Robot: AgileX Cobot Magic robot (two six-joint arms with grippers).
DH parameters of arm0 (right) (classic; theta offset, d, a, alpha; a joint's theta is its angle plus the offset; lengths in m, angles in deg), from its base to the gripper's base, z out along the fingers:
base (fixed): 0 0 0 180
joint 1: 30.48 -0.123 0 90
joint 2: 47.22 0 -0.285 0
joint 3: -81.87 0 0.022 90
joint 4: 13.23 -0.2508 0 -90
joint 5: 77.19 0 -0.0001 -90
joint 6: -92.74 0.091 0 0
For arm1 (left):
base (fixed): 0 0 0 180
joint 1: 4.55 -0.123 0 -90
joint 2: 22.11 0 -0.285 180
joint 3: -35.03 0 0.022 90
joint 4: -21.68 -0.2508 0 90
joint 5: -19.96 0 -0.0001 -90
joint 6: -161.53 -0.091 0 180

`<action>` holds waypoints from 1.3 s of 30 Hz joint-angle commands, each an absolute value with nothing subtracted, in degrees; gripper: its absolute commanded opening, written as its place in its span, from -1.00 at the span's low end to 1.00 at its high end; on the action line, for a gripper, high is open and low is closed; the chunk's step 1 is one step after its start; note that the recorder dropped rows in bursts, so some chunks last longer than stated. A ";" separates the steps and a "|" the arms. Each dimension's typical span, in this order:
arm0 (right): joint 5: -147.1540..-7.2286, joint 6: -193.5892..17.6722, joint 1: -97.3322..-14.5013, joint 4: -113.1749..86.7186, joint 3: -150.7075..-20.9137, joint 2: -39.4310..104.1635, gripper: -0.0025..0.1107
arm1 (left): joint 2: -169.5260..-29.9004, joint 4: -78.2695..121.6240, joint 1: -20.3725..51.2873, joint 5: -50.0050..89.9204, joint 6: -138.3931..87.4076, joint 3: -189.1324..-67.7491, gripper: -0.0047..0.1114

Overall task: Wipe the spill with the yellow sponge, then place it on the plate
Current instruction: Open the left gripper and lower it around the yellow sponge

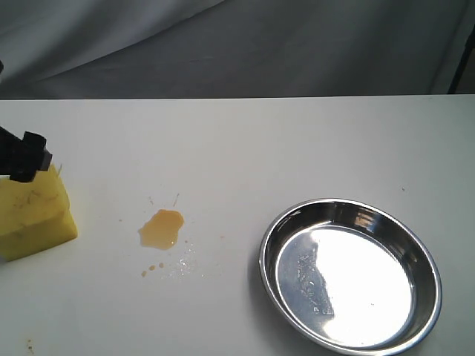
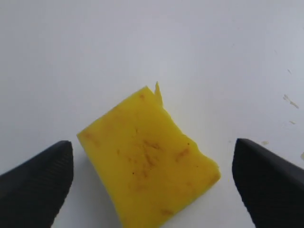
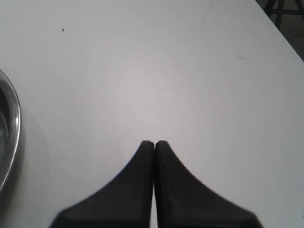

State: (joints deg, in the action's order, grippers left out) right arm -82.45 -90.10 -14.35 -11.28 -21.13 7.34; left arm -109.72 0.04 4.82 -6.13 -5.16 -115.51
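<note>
The yellow sponge lies on the white table at the far left, its top flecked with small tan marks. My left gripper hovers over it, open, with one black finger on each side of the sponge and a gap to both. In the exterior view only a black part of that gripper shows above the sponge. The amber spill sits right of the sponge, with tiny droplets below it. The shiny steel plate stands at the front right. My right gripper is shut on nothing, over bare table beside the plate's rim.
A grey cloth backdrop hangs behind the table's far edge. A dark frame stands beyond the table corner in the right wrist view. Faint tan specks mark the table surface near the sponge.
</note>
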 commanded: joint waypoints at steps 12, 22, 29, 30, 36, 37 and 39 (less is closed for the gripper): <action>-83.35 -89.83 -13.92 -11.27 -20.91 7.48 -0.96 | -121.10 0.10 -2.40 -6.77 5.87 -119.03 0.55; -83.35 -89.83 -13.92 -11.27 -20.91 7.48 -0.96 | -121.10 -4.44 -5.23 -5.49 5.19 -119.14 0.55; -83.35 -89.83 -13.92 -11.27 -20.91 7.48 -0.96 | -121.10 -2.86 -5.23 -5.90 5.99 -119.14 0.56; -83.35 -89.83 -13.92 -11.27 -20.91 7.48 -0.96 | -121.10 -2.60 -5.23 -5.90 6.09 -119.14 0.56; -83.35 -89.83 -13.92 -11.27 -20.91 7.48 -0.96 | -121.10 1.48 -5.23 -5.79 7.18 -119.14 0.61; -83.35 -89.83 -13.92 -11.27 -20.91 7.48 -0.96 | -121.10 4.19 -5.23 -5.57 7.18 -119.26 0.67; -83.35 -89.83 -13.92 -11.27 -20.91 7.48 -0.96 | -121.10 6.89 -5.23 -5.07 6.47 -119.26 0.81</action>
